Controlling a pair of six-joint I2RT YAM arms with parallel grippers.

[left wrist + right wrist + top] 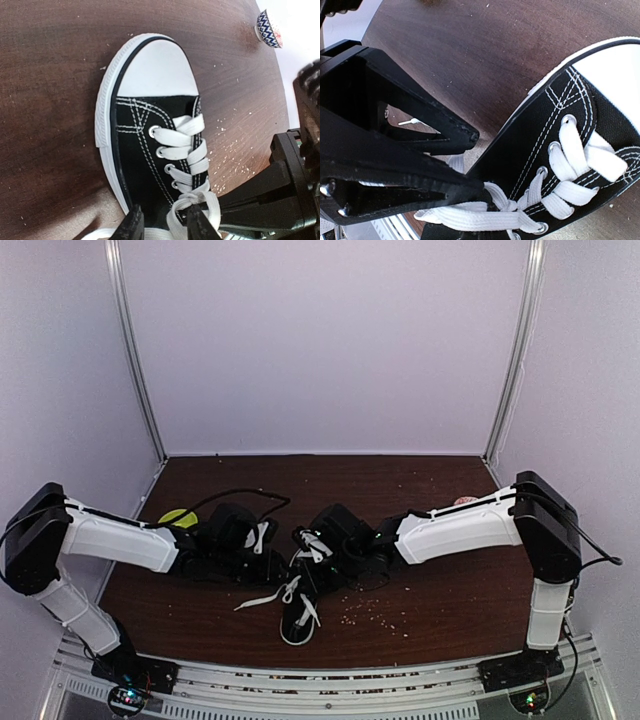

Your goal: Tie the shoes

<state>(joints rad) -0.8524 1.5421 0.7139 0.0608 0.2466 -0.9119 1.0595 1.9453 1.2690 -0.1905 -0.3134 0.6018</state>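
Observation:
The black sneaker (pixel 298 612) with white toe cap lies between the arms, toe toward the table's near edge. Its white laces (pixel 262 598) trail loose to the left. In the left wrist view the shoe (pixel 135 150) fills the middle, with one crossed half-knot (pixel 192 198) above the eyelets. My left gripper (pixel 165 227) is open, straddling the shoe's collar beside a lace strand. In the right wrist view my right gripper (pixel 477 162) is open at the shoe's (pixel 555 150) collar, its lower finger (pixel 470 187) lying over the lace (pixel 470 217) next to the half-knot.
A yellow-green object (pixel 178 515) lies behind the left arm. A blue-and-white patterned cup (pixel 267 22) stands at the table's far right. Pale crumbs (pixel 375 615) are scattered right of the shoe. Metal frame posts (pixel 135 350) stand at the back corners.

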